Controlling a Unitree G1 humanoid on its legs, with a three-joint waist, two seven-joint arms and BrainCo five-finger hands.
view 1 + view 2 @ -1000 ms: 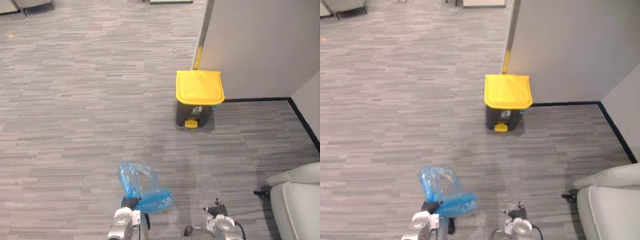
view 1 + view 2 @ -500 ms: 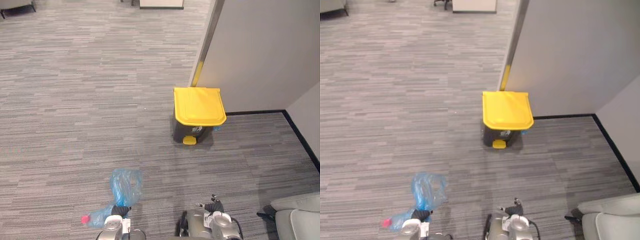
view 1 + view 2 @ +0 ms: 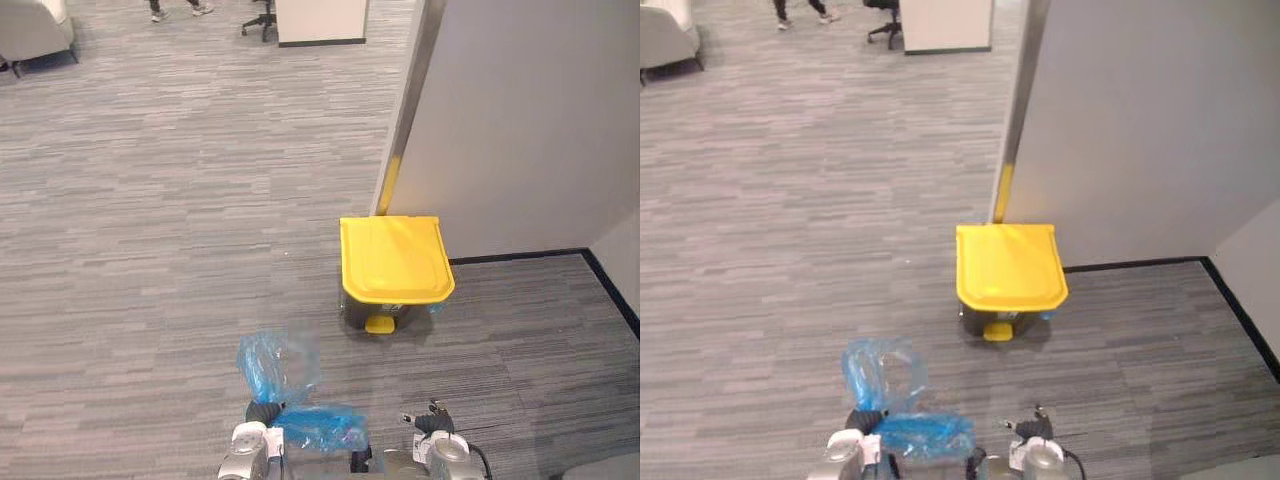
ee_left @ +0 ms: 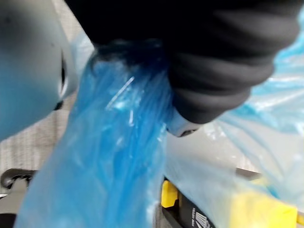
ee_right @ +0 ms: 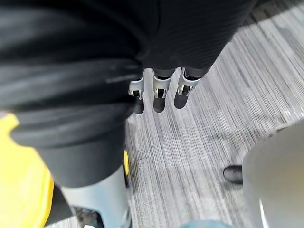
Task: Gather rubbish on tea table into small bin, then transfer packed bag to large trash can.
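- The left robot hand, at the bottom edge of the left eye view, pinches the gathered neck of a crinkled, translucent blue plastic rubbish bag. The bag bulges above and beside it.
- The right robot hand sits low and right of centre, holding nothing. It is spread.
- A dark grey pedal bin stands mid-frame on the grey striped carpet floor, beside a pale partition wall. Its yellow lid is closed. It is well apart from the bag, and its yellow foot pedal faces the robot.
- The step in hand looks like carrying the bag to the bin. To do it well:
  - hold the pinch firm so the neck cannot slip;
  - approach square to the pedal;
  - get the lid up first;
  - release only once the bag hangs over the open mouth.
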